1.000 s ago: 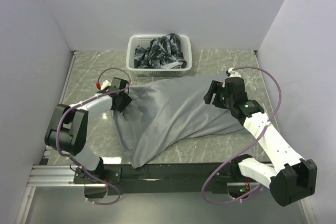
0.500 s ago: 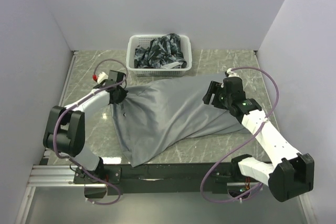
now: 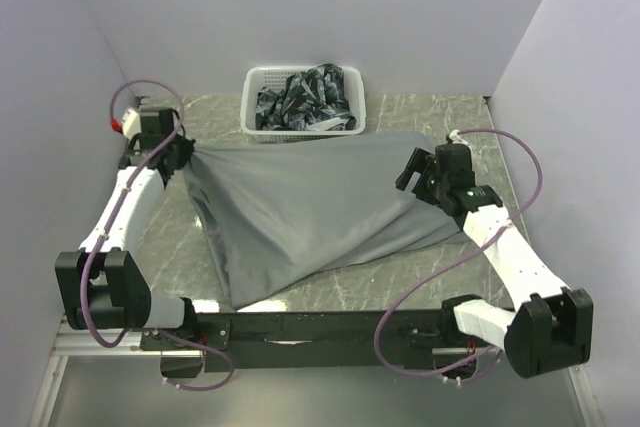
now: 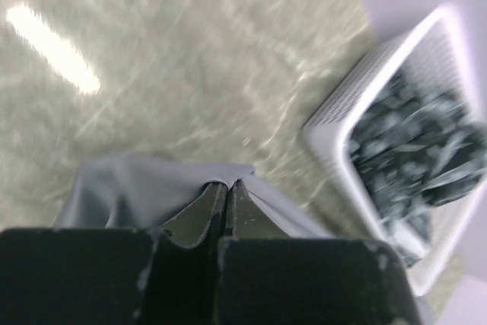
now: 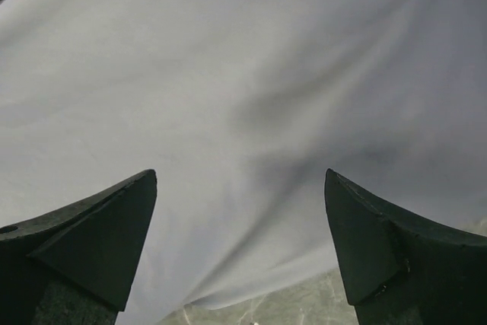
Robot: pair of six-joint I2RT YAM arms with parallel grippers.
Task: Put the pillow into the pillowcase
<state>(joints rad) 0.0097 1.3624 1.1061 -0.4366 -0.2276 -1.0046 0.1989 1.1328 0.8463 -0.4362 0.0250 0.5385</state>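
Grey pillowcase (image 3: pixel 310 212) stretched across the marble bench (image 3: pixel 420 112), we see its far left corner clamped in the left pincer (image 4: pixel 226 186), right pincer (image 5: pixel 240 180) spread wide over the cloth, white basket (image 3: pixel 300 135) behind.

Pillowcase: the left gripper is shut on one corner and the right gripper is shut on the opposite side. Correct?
No. The right gripper is open, its fingers spread above the pillowcase and gripping nothing, as the right wrist view shows. The left gripper is indeed shut on one corner.
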